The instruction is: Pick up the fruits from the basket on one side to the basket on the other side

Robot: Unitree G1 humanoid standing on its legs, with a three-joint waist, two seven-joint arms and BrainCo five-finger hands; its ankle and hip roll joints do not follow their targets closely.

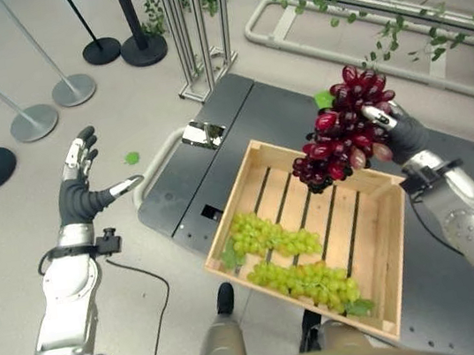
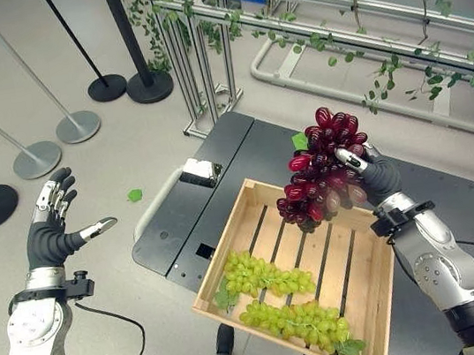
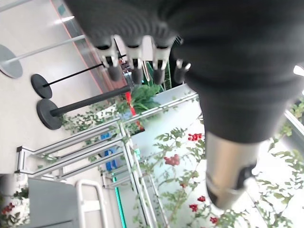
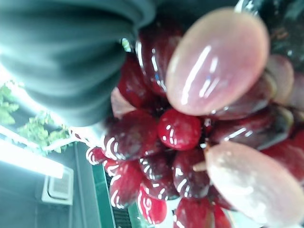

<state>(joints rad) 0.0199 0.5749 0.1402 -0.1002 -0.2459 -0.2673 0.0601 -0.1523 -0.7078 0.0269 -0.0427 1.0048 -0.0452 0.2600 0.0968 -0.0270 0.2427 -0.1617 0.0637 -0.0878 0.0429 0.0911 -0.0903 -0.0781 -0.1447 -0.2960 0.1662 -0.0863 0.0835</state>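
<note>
**Red grapes held above the crate**

The right hand (image 1: 395,131) has its fingers (image 1: 379,115) curled round a bunch of red grapes (image 2: 320,165), held in the air over the far corner of the wooden crate (image 1: 397,247); how the thumb sits is hard to make out behind the fruit. Two bunches of green grapes (image 1: 274,236) lie inside the crate, which rests on the dark table (image 1: 218,171). The left hand (image 2: 53,230) hovers well off to the side above the floor (image 1: 14,238), fingers spread and holding nothing.
</note>
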